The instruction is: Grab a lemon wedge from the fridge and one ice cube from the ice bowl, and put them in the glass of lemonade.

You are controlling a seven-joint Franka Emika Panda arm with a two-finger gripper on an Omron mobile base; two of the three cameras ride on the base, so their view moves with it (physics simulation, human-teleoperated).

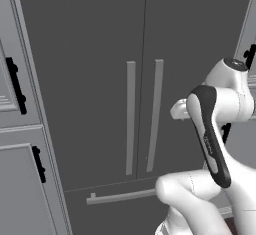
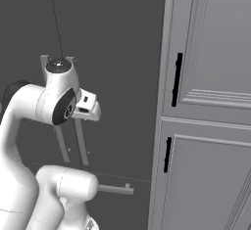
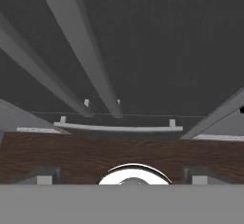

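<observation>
The fridge [image 1: 90,79] stands right in front of me, dark grey, both doors shut, its two long vertical bar handles [image 1: 142,116] side by side at the middle seam. The bottom drawer's horizontal bar [image 1: 120,196] runs below them. My hand [image 2: 88,105] hovers just in front of the right-hand door, near the handles, pointing downward. In the hand view the gripper [image 3: 121,175] is open, its fingertips [image 3: 45,175] wide apart with nothing between them, looking down the door past the drawer bar [image 3: 116,127]. The lemon wedge, ice bowl and glass of lemonade are out of view.
Pale grey panelled cabinets with black handles flank the fridge on the left [image 1: 15,86] and on the right [image 2: 211,77]. Dark wooden floor [image 3: 71,156] lies at the fridge's foot. My own arm [image 1: 210,134] blocks the lower right of the left base view.
</observation>
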